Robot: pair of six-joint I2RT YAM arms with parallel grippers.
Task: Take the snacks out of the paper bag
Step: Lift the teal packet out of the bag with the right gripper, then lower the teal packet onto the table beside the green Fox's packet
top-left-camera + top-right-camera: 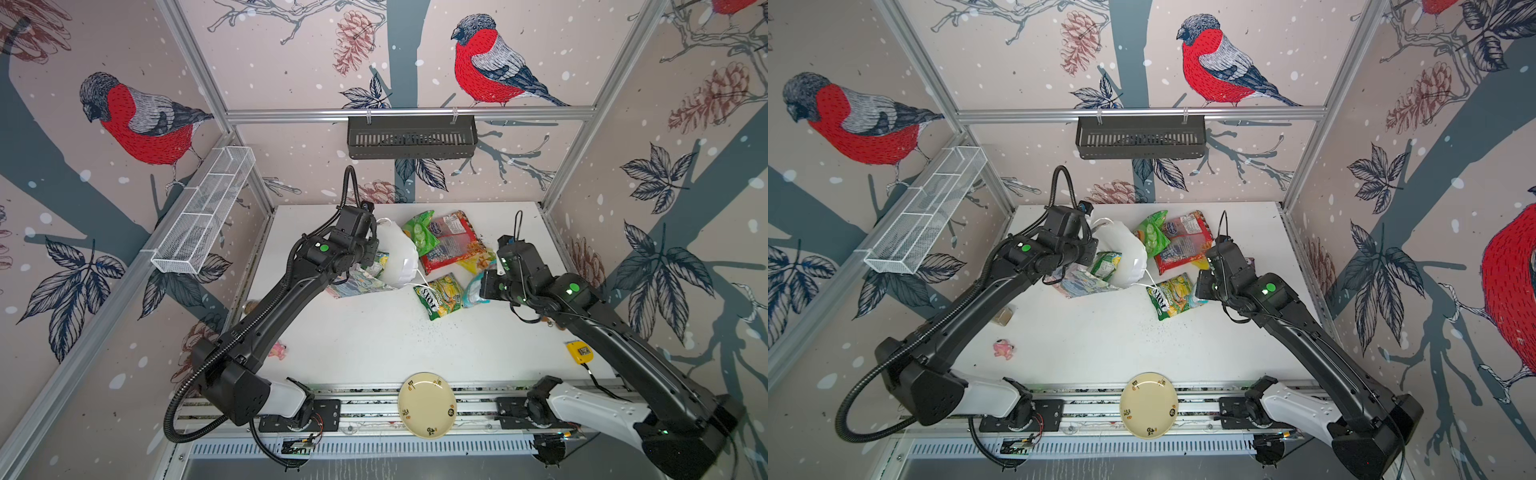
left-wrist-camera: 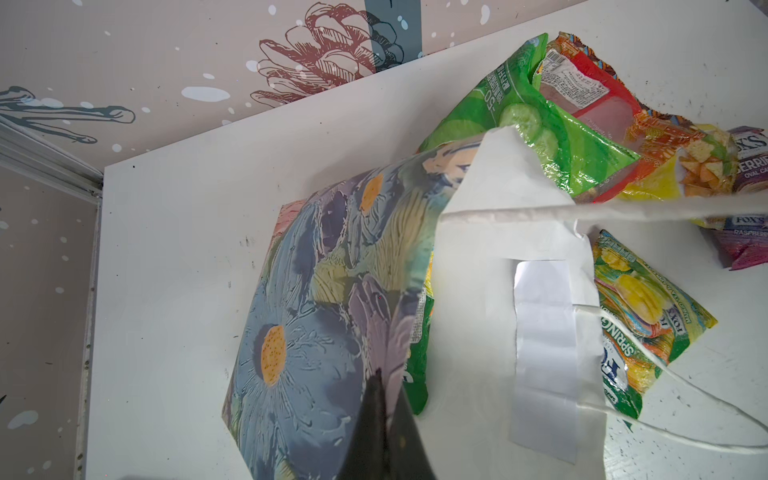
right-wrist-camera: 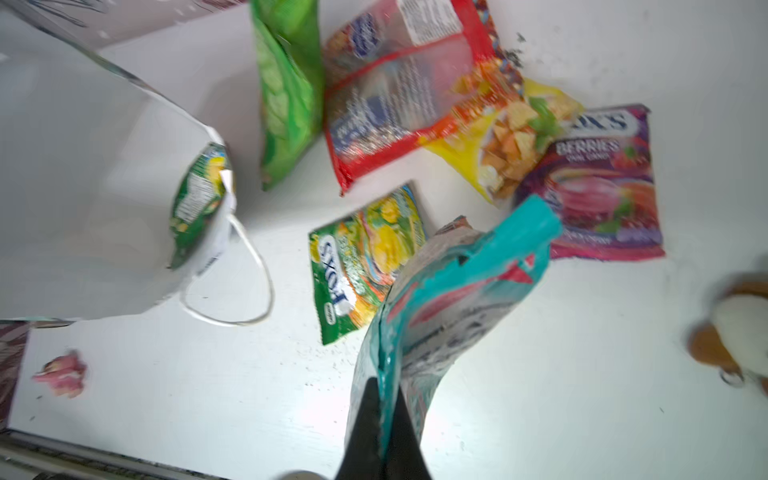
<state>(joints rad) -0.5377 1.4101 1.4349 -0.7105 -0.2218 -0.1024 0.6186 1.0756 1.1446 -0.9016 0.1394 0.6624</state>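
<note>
Green FOX'S packet (image 3: 195, 199): mostly hidden inside the paper bag (image 3: 83, 187), only one end shows at its mouth. Purple FOX'S packet (image 2: 750, 166), past the bag: cropped by the frame edge, and almost entirely behind the right arm (image 1: 1287, 316) in both top views. Teal packet (image 1: 471, 291): mostly covered by the same arm. Right wrist view is blurred. Pink item (image 1: 1004, 348), well apart from the bag: too small to ID.

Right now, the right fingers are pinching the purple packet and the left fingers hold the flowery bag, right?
No. The right fingers pinch the teal packet, seen in the right wrist view; the left fingers do hold the flowery bag.
</note>
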